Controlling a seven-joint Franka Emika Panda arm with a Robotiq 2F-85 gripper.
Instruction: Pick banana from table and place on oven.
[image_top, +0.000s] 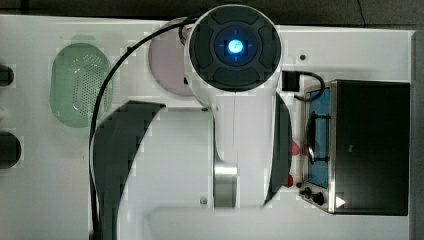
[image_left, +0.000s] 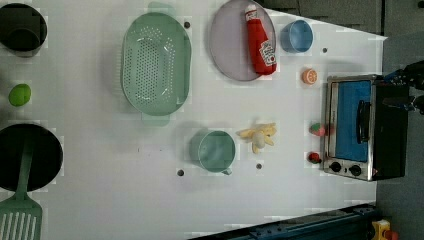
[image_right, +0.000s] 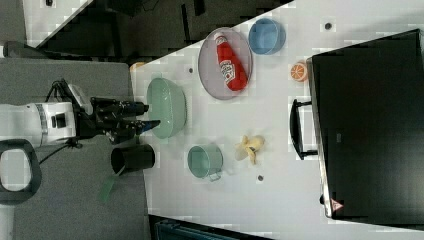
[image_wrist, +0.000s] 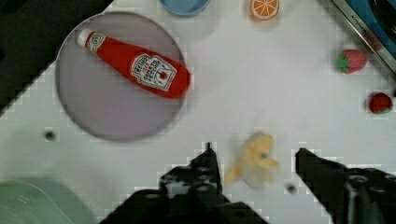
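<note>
Banana (image_left: 258, 136), one only, lies on the white table (image_left: 100, 200) out in the open middle, well apart from the oven (image_left: 360, 127) that stands at the left view's right edge of the tabletop. It is pale yellow and part-peeled, its strips splayed around whitish flesh. Counting the rest: one green mug (image_left: 214, 150) just beside the banana, one green colander (image_left: 156, 64), one grey plate (image_left: 235, 40) carrying one red ketchup bottle (image_left: 260, 41), one blue cup (image_left: 296, 36), one orange slice (image_left: 309, 76), and two small red fruits, a strawberry (image_wrist: 351, 61) and a rounder red piece (image_wrist: 379, 102), sitting close before the oven's blue glass door. The oven's black top (image_right: 370, 125) is flat and bare. In the wrist view the gripper (image_wrist: 254, 161) hangs above the table with its two dark fingers (image_wrist: 205, 172) spread wide, holding nothing, the banana showing in the gap between them. Nothing lies between banana and oven except those two fruits.
</note>
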